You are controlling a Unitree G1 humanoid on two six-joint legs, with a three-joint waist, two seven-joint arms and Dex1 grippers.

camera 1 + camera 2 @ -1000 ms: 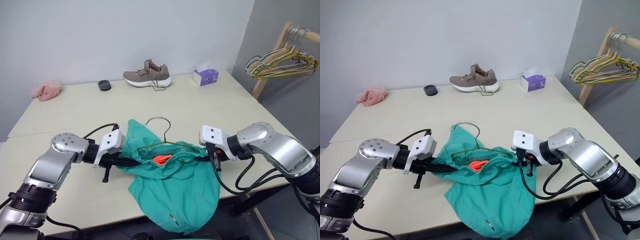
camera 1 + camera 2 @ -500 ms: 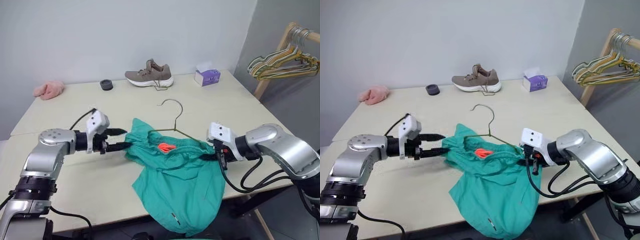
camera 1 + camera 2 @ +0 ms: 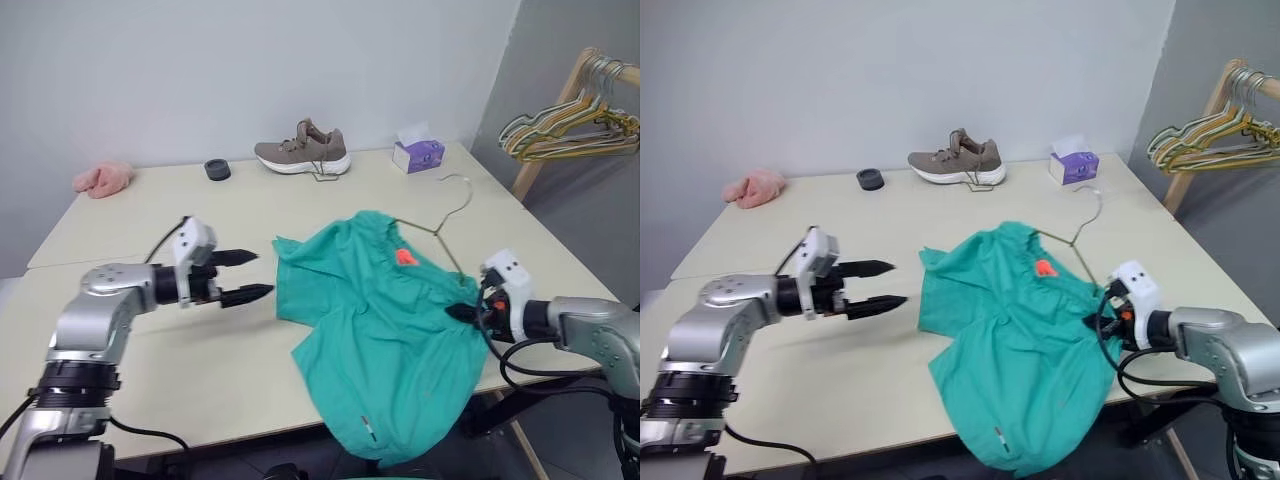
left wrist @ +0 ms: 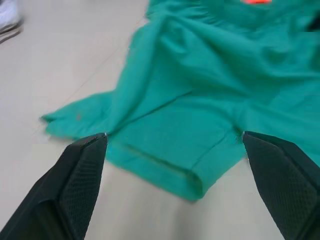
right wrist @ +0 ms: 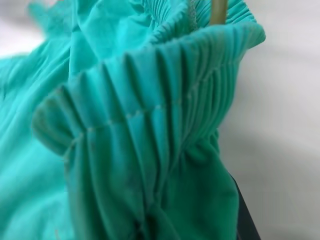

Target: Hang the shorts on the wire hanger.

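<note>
The teal shorts [image 3: 385, 330] lie spread on the table, their lower part hanging over the front edge. An orange cord [image 3: 405, 257] shows near the gathered waistband [image 5: 150, 125]. The thin wire hanger [image 3: 447, 250] runs into the waistband, and its hook [image 3: 460, 190] points toward the back of the table. My right gripper [image 3: 465, 312] is shut on the waistband at the shorts' right end. My left gripper [image 3: 262, 274] is open and holds nothing, just left of the shorts' left edge. The left wrist view looks past the fingers [image 4: 82, 170] at the shorts [image 4: 200, 90].
At the back of the table [image 3: 150, 225] stand a grey shoe [image 3: 300, 150], a purple tissue box [image 3: 417, 153], a small black round thing [image 3: 216, 169] and a pink cloth [image 3: 102, 178]. A wooden rack with several hangers [image 3: 570, 115] stands at the right.
My left gripper opened, let go of the shorts and drew back to the left. The right gripper pulled the shorts and hanger to the right, and the shorts now lie flatter.
</note>
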